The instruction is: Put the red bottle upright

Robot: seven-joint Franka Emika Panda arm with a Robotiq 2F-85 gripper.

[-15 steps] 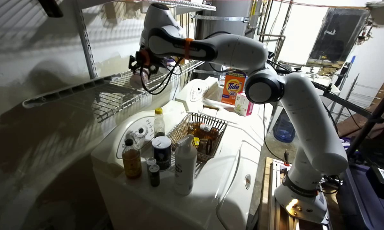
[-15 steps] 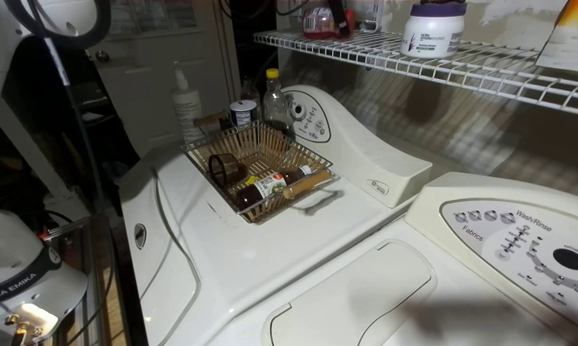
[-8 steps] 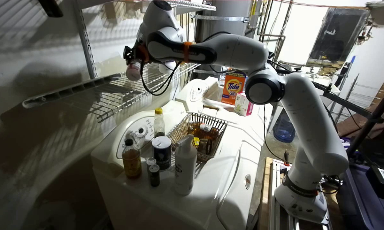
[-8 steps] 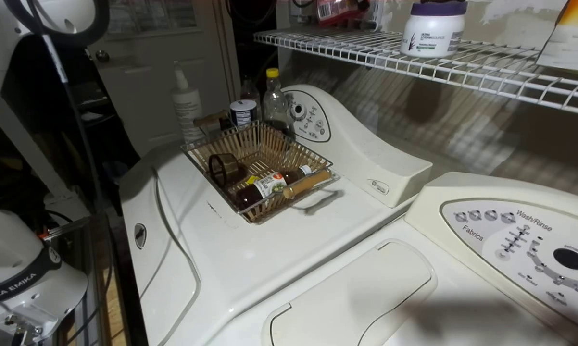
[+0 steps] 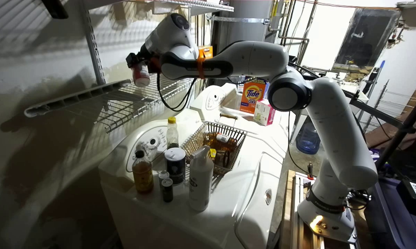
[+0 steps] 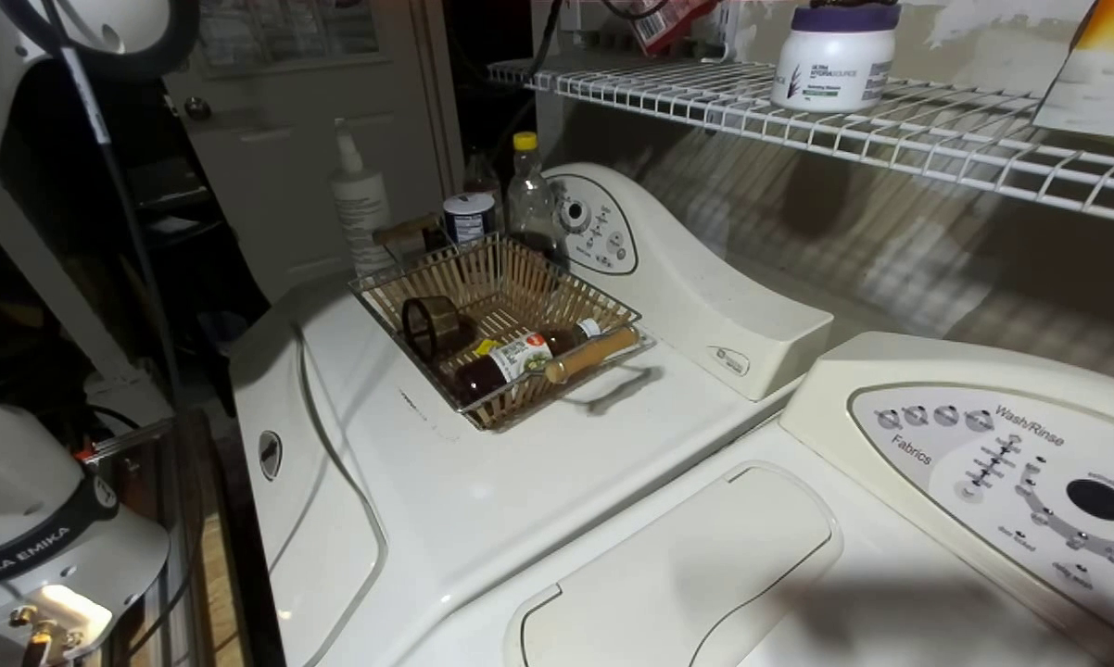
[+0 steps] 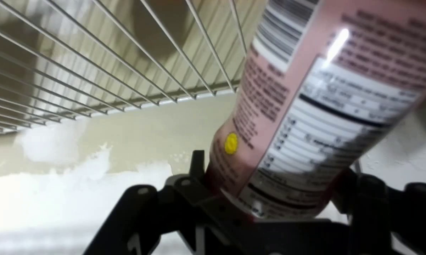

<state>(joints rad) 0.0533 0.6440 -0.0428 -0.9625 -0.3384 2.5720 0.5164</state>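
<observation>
Spotter: Take me across, left first.

Me: Leftmost on my feed, in an exterior view, the wire shelf (image 5: 133,113), and over it the red bottle (image 5: 140,74), tilted, pale end lower!

Spotter: Held, or loose?

Me: Held. My gripper (image 7: 275,182) is clenched on it; the wrist view shows the bottle clamped from both sides, printed label right up close. Whether the bottle touches the shelf, I can't tell.

Spotter: Moving right?

Me: Lower down now: an amber bottle (image 5: 143,176), dark-capped and upright, two small round containers (image 5: 167,191) just beside it, then a clear bottle (image 5: 172,135) with a yellow cap, standing behind the dark-blue canister (image 5: 176,170).

Spotter: Next!

Me: A white dispenser bottle (image 5: 200,186), upright, and past it the slatted basket (image 5: 196,136), with a labelled bottle (image 6: 525,357) lying inside, clearest in an exterior view.

Spotter: Beyond?

Me: The orange Tide box (image 5: 252,95) next to a pink-and-white carton (image 5: 264,113), then a blue plastic jug (image 5: 308,140), low on the floor. And far right, my arm (image 5: 339,129), its links arched across to the left.
</observation>
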